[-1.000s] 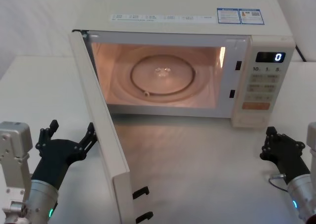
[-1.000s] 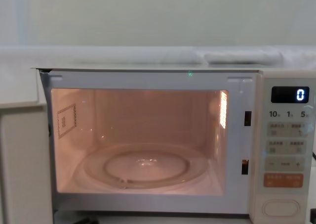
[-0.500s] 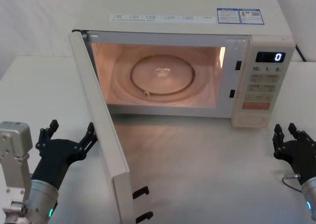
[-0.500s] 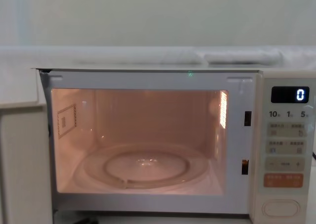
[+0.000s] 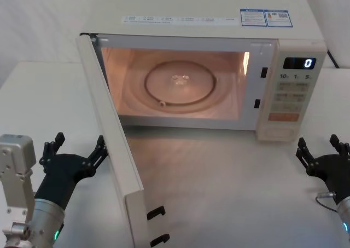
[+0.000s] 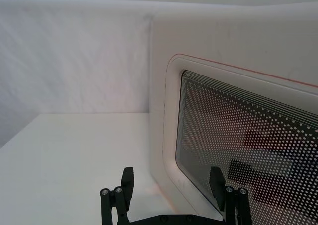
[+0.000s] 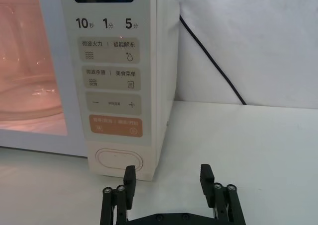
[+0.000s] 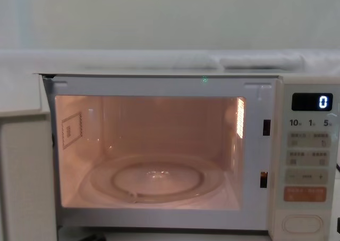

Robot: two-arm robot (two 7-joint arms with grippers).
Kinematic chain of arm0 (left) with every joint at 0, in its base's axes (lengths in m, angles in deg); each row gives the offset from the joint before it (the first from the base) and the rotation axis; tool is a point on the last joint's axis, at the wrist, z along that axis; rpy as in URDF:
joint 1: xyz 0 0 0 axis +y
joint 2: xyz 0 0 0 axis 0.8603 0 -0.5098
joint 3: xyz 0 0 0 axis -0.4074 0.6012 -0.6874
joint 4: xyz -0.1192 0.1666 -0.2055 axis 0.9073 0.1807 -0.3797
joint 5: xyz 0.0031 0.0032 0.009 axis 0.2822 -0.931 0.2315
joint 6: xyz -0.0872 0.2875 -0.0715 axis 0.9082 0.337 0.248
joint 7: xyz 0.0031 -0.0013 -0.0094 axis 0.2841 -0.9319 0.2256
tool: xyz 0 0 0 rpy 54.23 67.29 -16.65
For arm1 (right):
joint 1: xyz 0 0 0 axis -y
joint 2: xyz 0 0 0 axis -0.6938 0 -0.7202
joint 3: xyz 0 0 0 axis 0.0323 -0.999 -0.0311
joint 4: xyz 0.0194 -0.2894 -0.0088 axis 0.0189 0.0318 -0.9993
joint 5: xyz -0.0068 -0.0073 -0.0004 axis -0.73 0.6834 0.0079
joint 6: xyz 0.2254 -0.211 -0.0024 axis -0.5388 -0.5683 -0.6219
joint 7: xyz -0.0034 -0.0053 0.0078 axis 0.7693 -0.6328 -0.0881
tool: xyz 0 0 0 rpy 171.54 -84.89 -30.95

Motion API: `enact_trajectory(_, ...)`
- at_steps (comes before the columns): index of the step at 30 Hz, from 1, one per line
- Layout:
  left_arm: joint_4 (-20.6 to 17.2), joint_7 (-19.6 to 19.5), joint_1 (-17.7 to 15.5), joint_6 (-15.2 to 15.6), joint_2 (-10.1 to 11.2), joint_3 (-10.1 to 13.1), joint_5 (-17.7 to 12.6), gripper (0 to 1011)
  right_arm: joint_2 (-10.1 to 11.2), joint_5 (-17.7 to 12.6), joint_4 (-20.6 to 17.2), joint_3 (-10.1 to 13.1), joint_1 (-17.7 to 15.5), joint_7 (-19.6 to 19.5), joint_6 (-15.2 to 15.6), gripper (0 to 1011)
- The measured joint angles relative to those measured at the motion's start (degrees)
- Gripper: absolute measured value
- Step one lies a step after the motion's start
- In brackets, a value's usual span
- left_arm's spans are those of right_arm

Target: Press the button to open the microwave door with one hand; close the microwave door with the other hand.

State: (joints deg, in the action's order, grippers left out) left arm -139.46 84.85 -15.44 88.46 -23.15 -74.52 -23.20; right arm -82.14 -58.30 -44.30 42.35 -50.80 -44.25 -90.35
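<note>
1. The microwave door (image 5: 112,149) stands swung wide on its left hinge, its free edge toward the robot; two black latch hooks (image 5: 157,225) project from that edge. In the left wrist view the outer face of the door shows its dark dotted window (image 6: 248,150) inside a thin orange outline.
2. The cavity (image 5: 175,84) is lit a warm pink-orange, and a round glass turntable (image 5: 180,84) lies on its floor. The chest view shows the same lit interior with the turntable (image 8: 156,180) low in the cavity.
3. The control panel (image 5: 291,94) occupies the right end of the microwave's front; its display (image 5: 298,63) reads "0".
4. The button (image 7: 119,160), wide and cream, sits at the bottom of the panel, directly under the orange key (image 7: 115,126). It also appears at the lower right of the chest view (image 8: 302,223).
5. The left gripper (image 5: 74,149) hovers over the table (image 5: 229,188) beside the door's outer face, fingers spread apart; its right-hand fingertips lie just beside the door, though contact cannot be determined.
6. The right gripper (image 5: 322,152) sits near the table's right edge, in front of and below the control panel, clear of it, its fingers spread apart and holding nothing. In the right wrist view the gripper (image 7: 168,181) points toward the button with a gap between.
</note>
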Motion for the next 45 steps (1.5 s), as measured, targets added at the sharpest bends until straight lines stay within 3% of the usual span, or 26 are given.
enact_trajectory(4, 0.00, 0.00, 0.00, 0.00, 0.00, 0.00, 0.00, 1001, -0.05, 0.01, 0.00, 0.00, 0.00, 0.00, 0.01, 941)
enact_trajectory(8, 0.00, 0.00, 0.00, 0.00, 0.00, 0.00, 0.00, 1001, -0.07, 0.00, 0.00, 0.01, 0.01, 0.00, 0.01, 1002)
enact_trajectory(45, 0.00, 0.00, 0.00, 0.00, 0.00, 0.00, 0.00, 1001, -0.16, -0.09, 0.00, 0.03, 0.04, -0.01, 0.01, 1002)
